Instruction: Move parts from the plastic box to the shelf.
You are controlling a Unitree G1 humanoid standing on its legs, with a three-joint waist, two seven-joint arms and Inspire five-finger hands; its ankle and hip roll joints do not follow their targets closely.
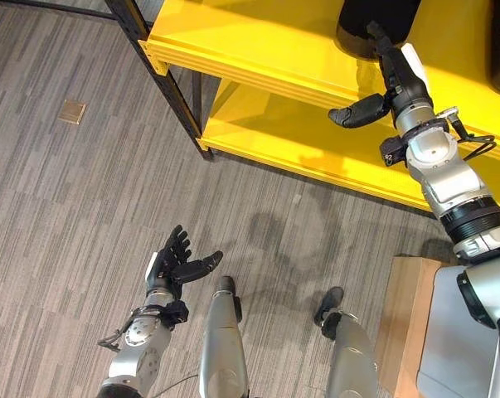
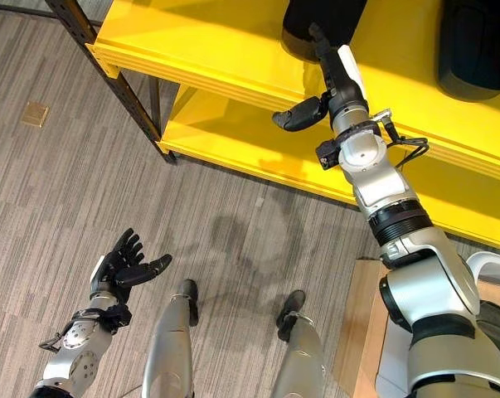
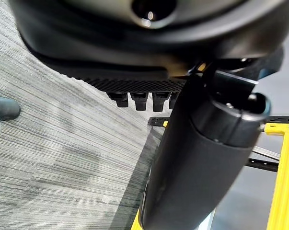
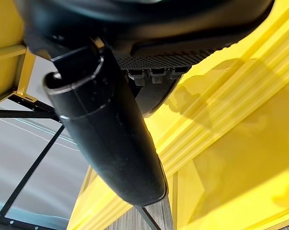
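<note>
While left hand (image 1: pixel 177 259) idles open, right hand (image 1: pixel 392 79) extended against black part (image 1: pixel 374 21), yellow shelf (image 1: pixel 258 50)

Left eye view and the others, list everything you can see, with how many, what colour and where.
shelf: one, yellow boards on a dark frame, ahead of the robot, upper and lower level showing.
dark parts: two, black, on the upper board, one at the right hand's fingertips, one further right.
floor plate: one, tan, square, set in the grey floor, far left.
wooden block: one, light wood, on the floor at lower right.
left hand: dark, open, palm inward, low over the floor.
right hand: dark, fingers straight, reaching to the upper board.
</note>
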